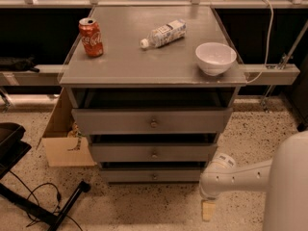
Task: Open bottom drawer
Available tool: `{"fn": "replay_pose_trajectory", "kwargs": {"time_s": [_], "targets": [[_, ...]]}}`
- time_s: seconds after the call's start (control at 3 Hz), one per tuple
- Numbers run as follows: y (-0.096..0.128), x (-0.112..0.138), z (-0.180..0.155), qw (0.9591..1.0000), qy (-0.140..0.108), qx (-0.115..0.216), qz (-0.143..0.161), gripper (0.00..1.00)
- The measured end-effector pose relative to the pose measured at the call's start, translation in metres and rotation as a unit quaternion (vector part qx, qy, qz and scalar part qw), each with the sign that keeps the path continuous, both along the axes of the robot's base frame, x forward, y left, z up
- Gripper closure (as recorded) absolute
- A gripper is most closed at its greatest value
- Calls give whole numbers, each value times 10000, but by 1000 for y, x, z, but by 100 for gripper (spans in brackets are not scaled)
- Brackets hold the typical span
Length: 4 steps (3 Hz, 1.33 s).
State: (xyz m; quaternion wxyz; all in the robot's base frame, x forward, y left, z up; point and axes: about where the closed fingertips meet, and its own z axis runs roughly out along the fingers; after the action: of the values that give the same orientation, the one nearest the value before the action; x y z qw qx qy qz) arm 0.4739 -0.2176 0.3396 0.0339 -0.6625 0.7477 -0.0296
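Observation:
The bottom drawer (144, 175) is the slimmest grey front, lowest of three on the grey cabinet, with a small round knob (154, 176) at its centre. It looks closed, about flush with the fronts above. My gripper (208, 210) hangs below the white wrist joint (217, 177), just above the speckled floor. It is to the right of the drawer's front, below the level of its knob, and touches nothing. The white arm runs in from the lower right.
The middle drawer (154, 153) and top drawer (153, 121) sit above. On the cabinet top are a red cola can (91, 37), a plastic bottle lying down (163, 33) and a white bowl (216, 58). A cardboard box (62, 143) stands on the left, with a black stand and cables (43, 201) on the floor.

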Motion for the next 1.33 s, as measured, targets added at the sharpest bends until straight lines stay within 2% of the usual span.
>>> {"fn": "replay_pose_trajectory", "kwargs": {"time_s": [0.33, 0.67, 1.0, 1.33], "targets": [[3, 2, -5, 10000, 74, 14, -50, 0], [7, 1, -12, 9999, 112, 21, 50, 0], [32, 14, -54, 9979, -66, 413, 486, 0], [49, 30, -81, 9945, -340, 574, 807, 0]]}}
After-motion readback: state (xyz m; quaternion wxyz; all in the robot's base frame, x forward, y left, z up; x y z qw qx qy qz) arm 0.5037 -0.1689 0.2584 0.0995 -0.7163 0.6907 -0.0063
